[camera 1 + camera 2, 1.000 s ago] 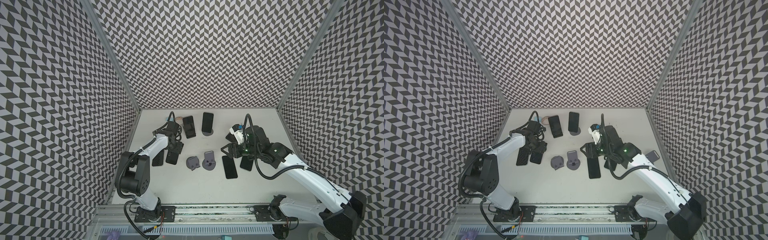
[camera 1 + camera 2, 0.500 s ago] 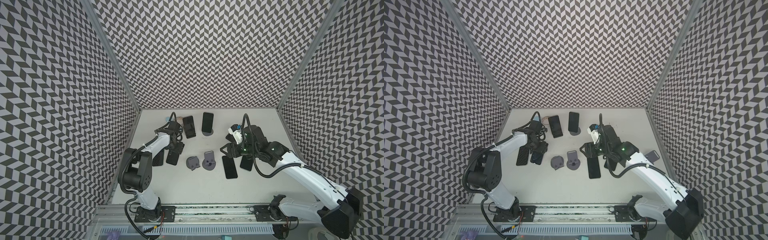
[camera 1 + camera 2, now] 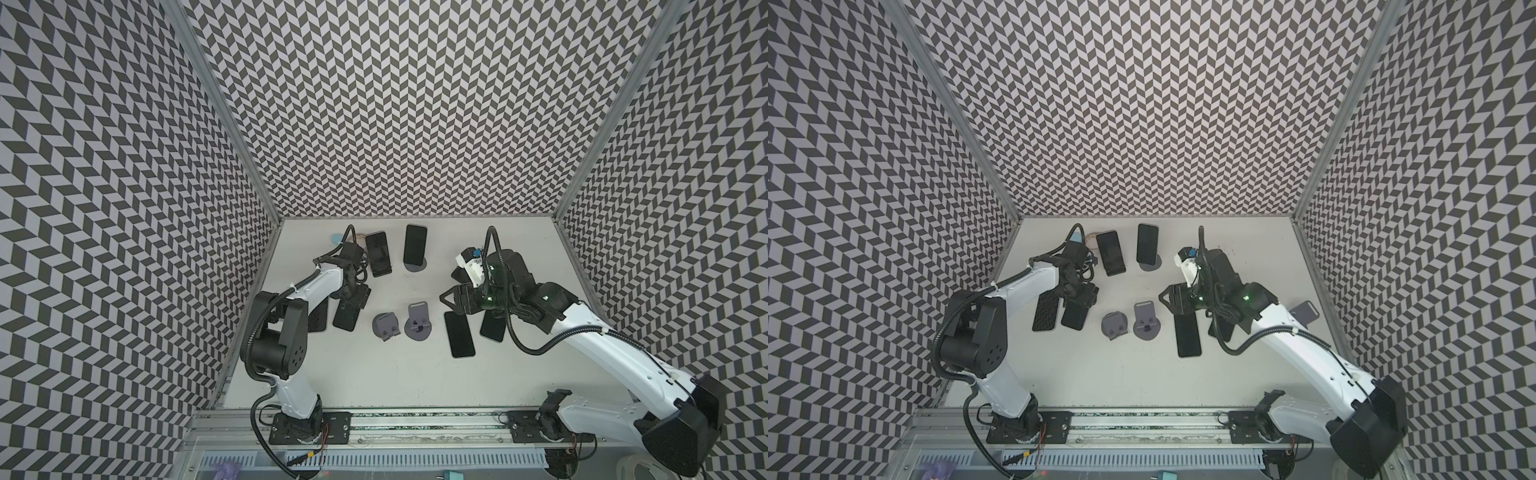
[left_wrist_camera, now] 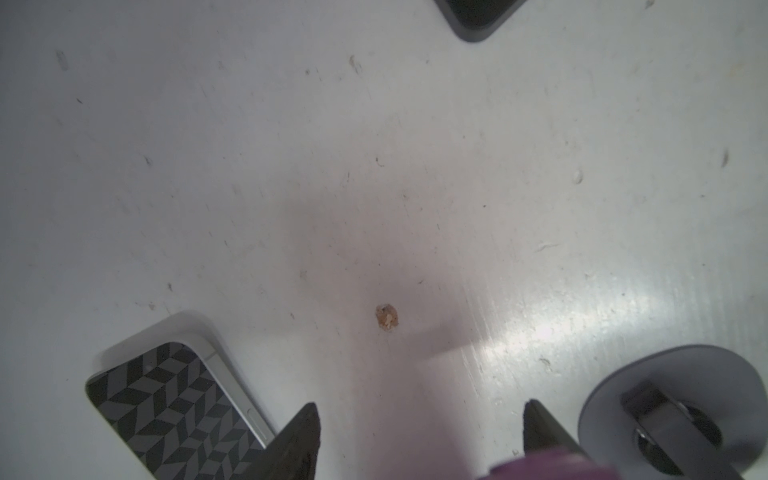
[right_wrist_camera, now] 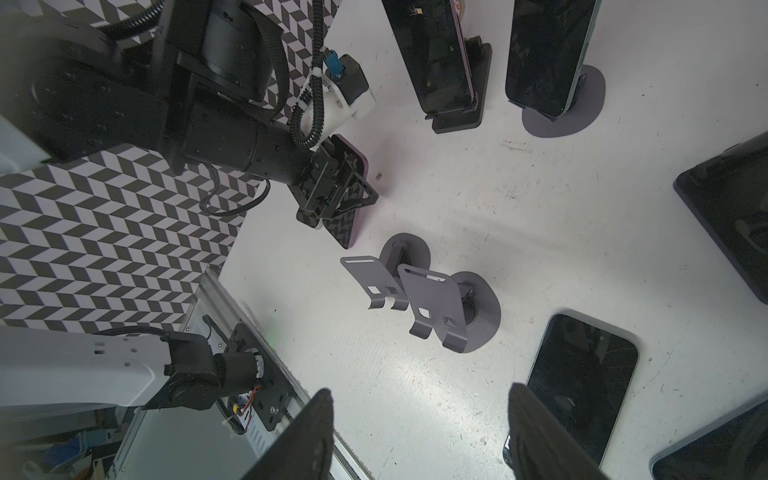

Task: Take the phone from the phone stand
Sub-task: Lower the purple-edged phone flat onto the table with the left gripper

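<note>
My left gripper is shut on the sides of a purple-edged phone. The phone slants, with its low end at the table and its upper end a purple blur beside the fingers. Behind it, one dark phone leans on a black phone stand. Another dark phone leans on a grey round-based stand. My right gripper hangs open over bare table, holding nothing.
Two empty grey stands sit mid-table. A silver-edged phone lies flat left of my left gripper. Two dark phones lie flat under my right arm. Another grey stand is by the right wall.
The left arm's elbow has shifted a little, while its gripper and the phone stay at about the same spot. The right arm has barely moved.
</note>
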